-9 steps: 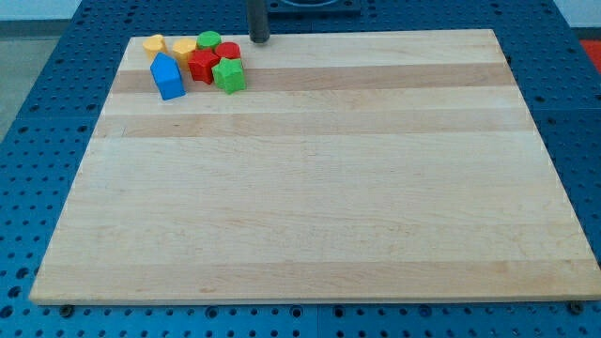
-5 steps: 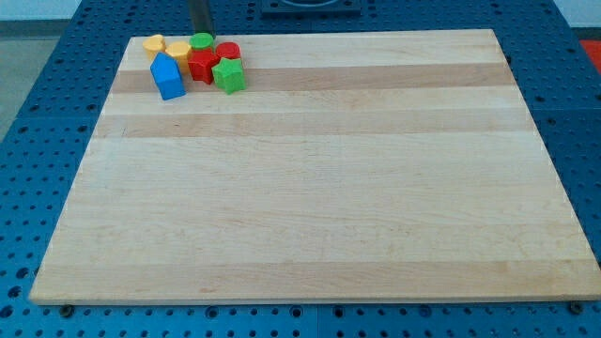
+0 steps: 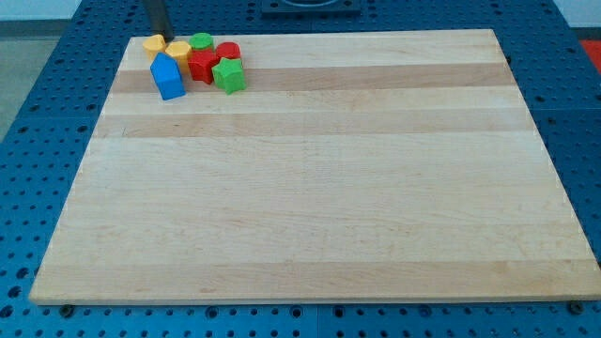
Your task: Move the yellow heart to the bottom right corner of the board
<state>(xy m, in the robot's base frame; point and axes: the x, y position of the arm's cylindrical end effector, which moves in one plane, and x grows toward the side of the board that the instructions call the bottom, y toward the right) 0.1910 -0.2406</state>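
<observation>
Wooden board (image 3: pixel 310 188) lies mostly bare, blocks clustered top left, my tip (image 3: pixel 161 34) beside the yellow heart (image 3: pixel 154 43).

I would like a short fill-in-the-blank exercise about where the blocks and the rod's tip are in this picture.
1. All the blocks sit near the board's top ____ corner.
2. My tip is at the view's top, just above the ____ blocks.
3. The block nearest the view's bottom is the ____ one.
4. The green star lies at the cluster's ____ end.

Missing words: left; yellow; blue; right
</observation>
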